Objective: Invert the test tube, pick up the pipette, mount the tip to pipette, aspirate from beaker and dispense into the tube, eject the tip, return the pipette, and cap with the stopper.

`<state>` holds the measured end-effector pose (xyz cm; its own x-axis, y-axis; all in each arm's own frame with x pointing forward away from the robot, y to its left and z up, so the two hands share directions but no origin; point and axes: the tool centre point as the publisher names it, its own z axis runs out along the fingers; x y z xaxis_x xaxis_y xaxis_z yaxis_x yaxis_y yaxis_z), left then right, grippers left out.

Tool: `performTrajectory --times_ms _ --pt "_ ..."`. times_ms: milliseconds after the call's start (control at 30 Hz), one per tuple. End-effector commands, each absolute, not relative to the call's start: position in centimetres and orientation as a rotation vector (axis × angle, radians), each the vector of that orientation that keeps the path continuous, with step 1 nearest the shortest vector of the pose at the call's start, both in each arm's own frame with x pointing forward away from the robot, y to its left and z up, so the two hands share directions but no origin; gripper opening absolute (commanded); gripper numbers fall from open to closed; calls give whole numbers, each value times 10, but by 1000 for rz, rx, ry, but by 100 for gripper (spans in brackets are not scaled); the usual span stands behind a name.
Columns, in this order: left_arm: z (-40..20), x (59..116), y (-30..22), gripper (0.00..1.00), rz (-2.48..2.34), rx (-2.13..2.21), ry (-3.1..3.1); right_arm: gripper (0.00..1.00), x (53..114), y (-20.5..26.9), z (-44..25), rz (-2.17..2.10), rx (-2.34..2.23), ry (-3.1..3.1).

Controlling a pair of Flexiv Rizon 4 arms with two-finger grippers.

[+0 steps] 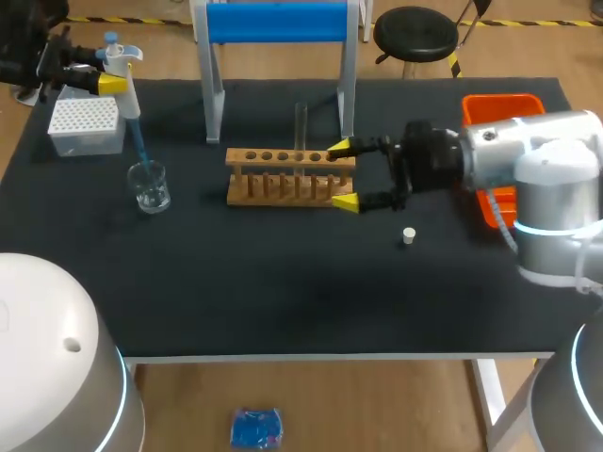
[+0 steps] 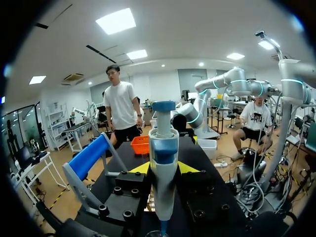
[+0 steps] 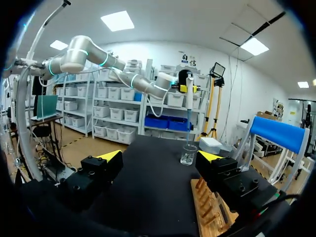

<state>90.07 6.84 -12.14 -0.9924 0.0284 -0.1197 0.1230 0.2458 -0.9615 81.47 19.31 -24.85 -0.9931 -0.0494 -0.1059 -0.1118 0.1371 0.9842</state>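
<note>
My left gripper (image 1: 111, 83) at the far left is shut on the white and blue pipette (image 1: 121, 66), held upright. Its blue tip (image 1: 141, 151) reaches down into the glass beaker (image 1: 151, 185). In the left wrist view the pipette (image 2: 163, 158) stands between the yellow tips of my left gripper (image 2: 163, 169). A clear test tube (image 1: 301, 127) stands upright in the wooden rack (image 1: 290, 176). My right gripper (image 1: 343, 175) is open, one finger on either side of the rack's right end. The small white stopper (image 1: 408, 235) lies on the mat right of the rack.
A white tip box (image 1: 85, 122) sits at the back left beside the beaker. An orange tray (image 1: 504, 108) is at the back right, partly behind my right arm. A blue-topped stand (image 1: 278, 24) rises behind the rack. From the right wrist, the beaker (image 3: 188, 154) lies ahead.
</note>
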Motion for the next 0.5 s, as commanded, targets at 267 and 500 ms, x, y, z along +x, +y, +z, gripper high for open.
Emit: performTrajectory --times_ms 267,500 --pt "-122 901 69 0 -1877 151 2417 100 817 336 -278 1945 -14 2368" --pt "-122 901 69 0 -1877 151 2417 100 824 389 -289 1893 55 2387"
